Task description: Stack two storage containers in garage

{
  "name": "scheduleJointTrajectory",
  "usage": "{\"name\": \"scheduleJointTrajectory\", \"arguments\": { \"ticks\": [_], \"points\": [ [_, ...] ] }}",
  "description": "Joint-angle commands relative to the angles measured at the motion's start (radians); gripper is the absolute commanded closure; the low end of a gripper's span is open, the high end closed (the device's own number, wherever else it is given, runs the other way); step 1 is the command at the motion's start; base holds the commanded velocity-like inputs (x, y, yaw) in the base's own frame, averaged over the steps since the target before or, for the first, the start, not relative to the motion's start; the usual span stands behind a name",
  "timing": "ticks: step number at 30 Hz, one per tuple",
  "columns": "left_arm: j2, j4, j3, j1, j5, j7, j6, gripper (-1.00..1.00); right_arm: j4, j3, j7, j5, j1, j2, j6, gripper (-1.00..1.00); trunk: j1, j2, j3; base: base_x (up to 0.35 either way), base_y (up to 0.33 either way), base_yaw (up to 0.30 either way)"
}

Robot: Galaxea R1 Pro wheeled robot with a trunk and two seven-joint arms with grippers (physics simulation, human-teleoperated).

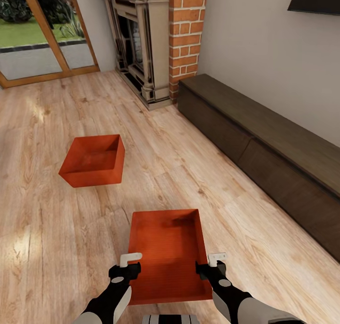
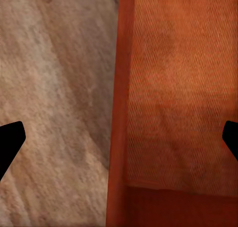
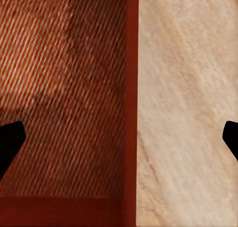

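- No readable text, labels, brand marks, numbers or signs anywhere in these views, as far as can be seen.

Two red-orange containers [image 1: 169, 255] [image 1: 93, 160] — upright, apart, on wood floor.
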Motion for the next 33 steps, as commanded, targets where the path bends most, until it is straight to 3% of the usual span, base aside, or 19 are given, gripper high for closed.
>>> {"name": "scheduleJointTrajectory", "arguments": {
  "ticks": [1,10,33],
  "points": [
    [-0.001,-0.001,0.003,0.000,-0.002,0.002,0.001,-1.00,0.001,0.004,-0.008,0.007,-0.001,0.000,-0.001,-1.00,0.000,0.000,-0.001,0.000,0.000,0.006],
    [-0.001,-0.001,0.003,0.000,-0.002,0.002,-0.003,-1.00,0.001,0.000,-0.009,0.006,-0.001,-0.001,0.000,-1.00,0.000,0.000,-0.001,0.000,0.000,0.115],
    [-0.002,-0.001,0.003,0.000,-0.003,0.002,-0.004,-1.00,0.000,-0.019,-0.007,0.002,-0.001,-0.007,0.000,-1.00,0.000,0.000,-0.001,0.000,0.000,0.002]
  ]
}}
